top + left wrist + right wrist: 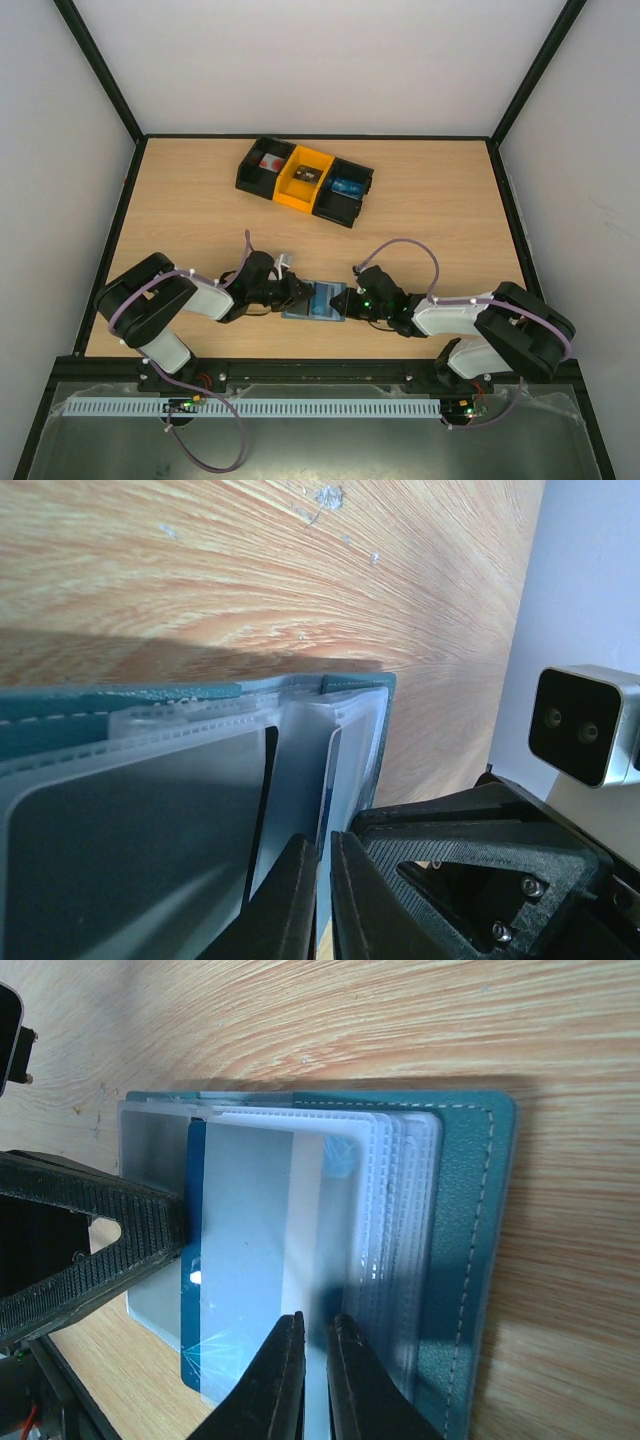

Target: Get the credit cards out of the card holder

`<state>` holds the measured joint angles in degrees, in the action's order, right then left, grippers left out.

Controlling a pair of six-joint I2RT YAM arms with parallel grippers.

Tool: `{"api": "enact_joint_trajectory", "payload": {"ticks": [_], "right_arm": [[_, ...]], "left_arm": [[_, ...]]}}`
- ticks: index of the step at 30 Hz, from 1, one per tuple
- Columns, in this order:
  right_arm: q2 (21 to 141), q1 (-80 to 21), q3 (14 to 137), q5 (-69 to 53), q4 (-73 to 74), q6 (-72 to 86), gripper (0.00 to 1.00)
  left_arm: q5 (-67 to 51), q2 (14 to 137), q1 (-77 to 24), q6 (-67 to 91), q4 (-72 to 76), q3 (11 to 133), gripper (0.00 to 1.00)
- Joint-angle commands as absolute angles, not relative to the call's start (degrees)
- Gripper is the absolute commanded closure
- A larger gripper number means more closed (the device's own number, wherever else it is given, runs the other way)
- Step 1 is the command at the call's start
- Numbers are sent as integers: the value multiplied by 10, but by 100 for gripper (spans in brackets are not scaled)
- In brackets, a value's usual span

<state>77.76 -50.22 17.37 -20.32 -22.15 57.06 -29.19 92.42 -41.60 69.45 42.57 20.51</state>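
I am seeing left gripper point(320, 845) jaws narrow, slightly apart at a sleeve point(300, 740) edge | right gripper point(315, 1322) jaws narrow, slightly apart over a sleeve too | holder point(322, 299) lying open on table point(440, 230) between both, blue-striped card point(250, 1250) showing inside | tray point(305, 180) sitting far behind

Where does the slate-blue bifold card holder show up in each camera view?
Top external: the slate-blue bifold card holder lies open at low centre.
Left wrist: the card holder fills the lower left, very close.
Right wrist: the card holder fills the middle, stitched cover at right.
Shared landmark: the light wooden table beneath it.
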Motion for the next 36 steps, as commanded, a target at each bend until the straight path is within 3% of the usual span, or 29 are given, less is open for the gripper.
{"api": "enact_joint_trajectory", "payload": {"ticks": [1, 4, 9, 13, 28, 36], "right_arm": [[784, -501, 160, -182, -200, 569, 91], [783, -500, 152, -176, -206, 574, 91], [778, -500, 152, -168, -198, 573, 92], [768, -501, 147, -160, -193, 572, 92], [791, -500, 143, -162, -214, 570, 94], [798, -500, 140, -173, -237, 574, 94]], "left_arm": [[-307, 927, -420, 691, 450, 203, 93], [-304, 923, -420, 689, 444, 202, 90], [-290, 920, -420, 670, 409, 203, 74], [-287, 923, -420, 666, 405, 200, 71], [-288, 953, -431, 685, 450, 199, 73], [-291, 949, -433, 693, 464, 196, 85]]}}
